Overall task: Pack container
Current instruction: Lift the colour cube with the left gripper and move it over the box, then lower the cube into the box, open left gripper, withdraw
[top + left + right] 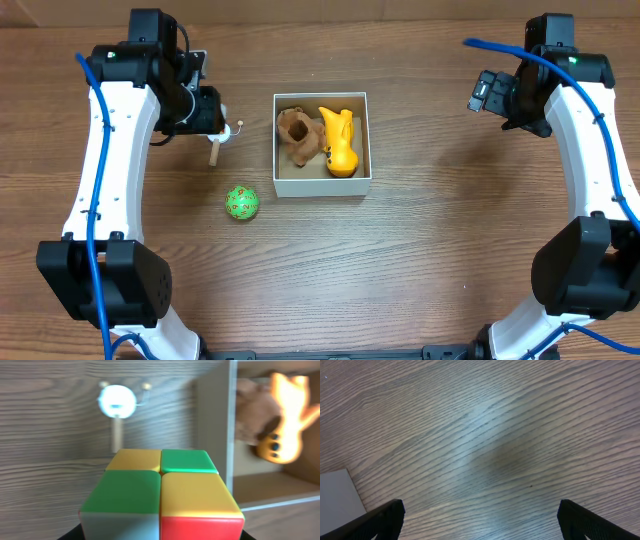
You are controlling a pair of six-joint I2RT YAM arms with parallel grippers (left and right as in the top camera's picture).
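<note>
The container is a square white-walled box with a brown inside, at the table's middle. In it lie a brown plush toy and a yellow toy. My left gripper is left of the box, shut on a colour cube with green, yellow, red and white faces. The left wrist view shows the box wall to the right of the cube. My right gripper is open and empty, far right of the box; its fingers are spread wide over bare wood.
A wooden pin with a white round head lies on the table just below the left gripper and shows beyond the cube. A green patterned ball lies left of the box's front corner. A box corner shows at lower left.
</note>
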